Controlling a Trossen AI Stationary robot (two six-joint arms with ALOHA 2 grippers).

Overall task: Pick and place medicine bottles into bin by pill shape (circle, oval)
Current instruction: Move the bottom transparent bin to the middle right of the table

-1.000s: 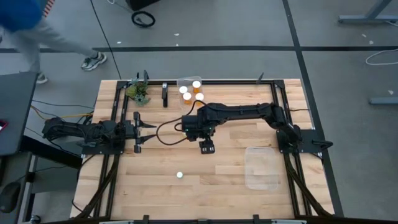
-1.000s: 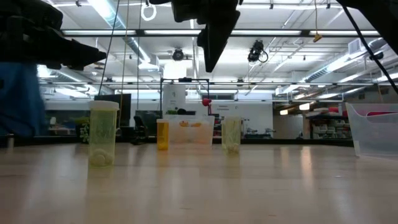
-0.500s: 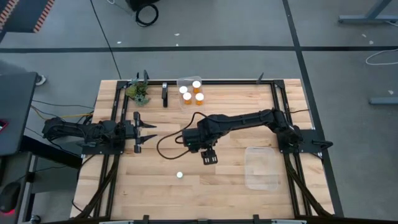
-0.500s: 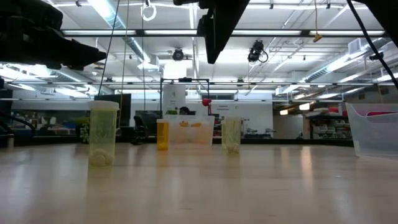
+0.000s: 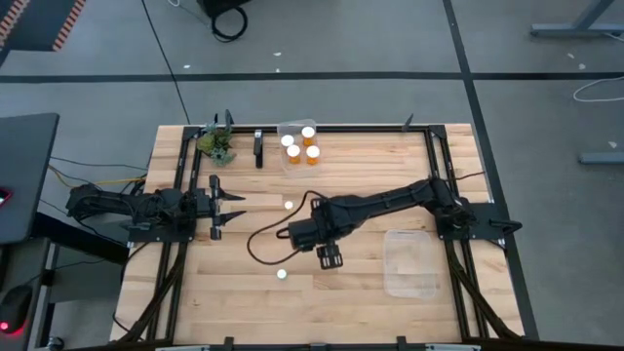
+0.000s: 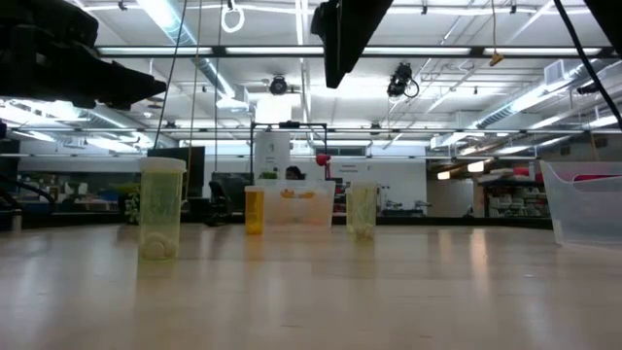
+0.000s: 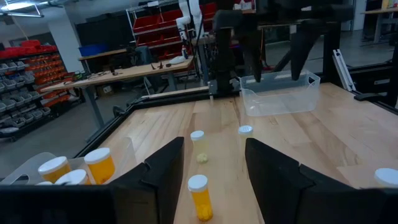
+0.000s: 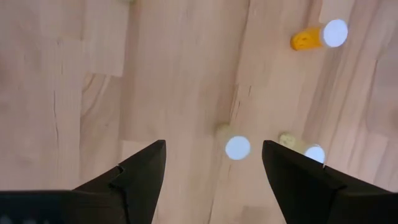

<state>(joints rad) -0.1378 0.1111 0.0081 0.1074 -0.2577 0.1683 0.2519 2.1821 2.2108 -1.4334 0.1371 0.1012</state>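
**Right tool hangs spread above the table's middle, bottles scattered below**

The right tool (image 5: 330, 256) is stretched out over the middle of the wooden table (image 5: 234, 302), raised off the surface, its two fingers (image 8: 140, 171) spread apart and holding nothing. Looking past them, the right wrist view shows one white-capped bottle (image 8: 237, 148) standing directly below between the fingers, a second cap (image 8: 314, 154) just beside it, and an orange bottle (image 8: 318, 36) farther off.

From above, one bottle cap (image 5: 282, 274) shows on the table near the right tool, toward the front edge, and another (image 5: 289, 205) stands apart toward the back. A cluster of orange bottles (image 5: 300, 144) sits in a clear bin (image 5: 289, 126) at the back edge, next to a small green plant (image 5: 216, 144). A second clear bin (image 5: 409, 261) lies on the table's right side, near the right arm's base.

In the low view, a wide pale bottle (image 6: 161, 207), a narrow orange one (image 6: 254, 210) and another pale one (image 6: 361, 210) stand upright, well apart.

The left tool (image 5: 216, 206) waits at the table's left side, its fingers (image 7: 158, 168) spread and empty.
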